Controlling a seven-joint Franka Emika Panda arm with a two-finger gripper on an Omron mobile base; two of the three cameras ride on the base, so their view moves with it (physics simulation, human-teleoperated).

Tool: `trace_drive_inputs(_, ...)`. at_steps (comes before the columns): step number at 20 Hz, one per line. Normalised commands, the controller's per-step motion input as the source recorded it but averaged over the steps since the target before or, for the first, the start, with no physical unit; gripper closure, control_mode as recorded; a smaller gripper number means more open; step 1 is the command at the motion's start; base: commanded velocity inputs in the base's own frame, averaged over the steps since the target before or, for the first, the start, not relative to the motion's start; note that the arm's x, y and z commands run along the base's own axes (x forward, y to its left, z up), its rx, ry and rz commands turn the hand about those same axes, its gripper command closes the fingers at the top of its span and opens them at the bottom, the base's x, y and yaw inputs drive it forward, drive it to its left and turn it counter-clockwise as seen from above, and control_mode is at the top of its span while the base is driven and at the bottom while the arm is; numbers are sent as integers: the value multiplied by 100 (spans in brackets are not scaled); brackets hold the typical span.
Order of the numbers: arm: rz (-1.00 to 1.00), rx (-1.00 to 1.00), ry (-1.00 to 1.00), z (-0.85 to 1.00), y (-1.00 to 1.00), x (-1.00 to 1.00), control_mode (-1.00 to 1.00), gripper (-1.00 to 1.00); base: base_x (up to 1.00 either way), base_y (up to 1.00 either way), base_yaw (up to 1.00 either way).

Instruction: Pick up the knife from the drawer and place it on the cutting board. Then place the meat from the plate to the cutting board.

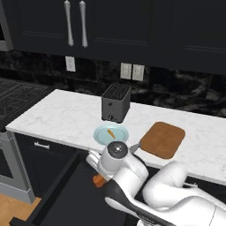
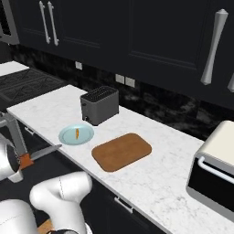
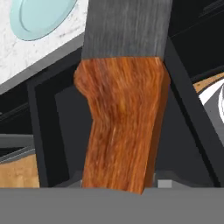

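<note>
My gripper [image 1: 99, 177] is shut on the knife's orange handle [image 2: 25, 160] and holds it in the air over the open black drawer [image 1: 66, 194]. The silver-grey blade [image 2: 45, 151] points toward the counter edge below the plate. Up close in the hand view, the handle [image 3: 122, 127] runs up the middle and the blade [image 3: 127, 26] is above it. The pale blue plate [image 1: 100, 135] lies on the counter in front of the toaster, with the small orange meat [image 1: 111, 133] on it. To its right lies the brown cutting board [image 1: 163, 139], bare.
A dark toaster [image 1: 116, 103] stands behind the plate on the white marble counter [image 1: 62, 117]. A stove [image 1: 17, 95] is at the left, and a toaster oven [image 2: 215, 176] sits at the counter's right end. Black upper cabinets hang above.
</note>
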Motion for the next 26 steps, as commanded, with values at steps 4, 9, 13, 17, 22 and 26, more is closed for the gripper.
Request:
trace_drive_inputs(4,-32,0,9,62,-82,79,-100,100,0,0,0)
trace_drive_inputs(9,-29,0,5,16,-94,60,-100,100,0,0,0)
trace_drive_inputs(13,-23,0,10,0,-100,63,-100,100,0,0,0)
trace_drive_inputs(17,-16,2,14,0,-100,46,-100,100,0,0,0)
trace_drive_inputs(22,-10,1,15,-1,-92,46,-100,100,0,0,0)
trace_drive_inputs(26,-1,0,12,-1,-64,50,-100,100,0,0,0)
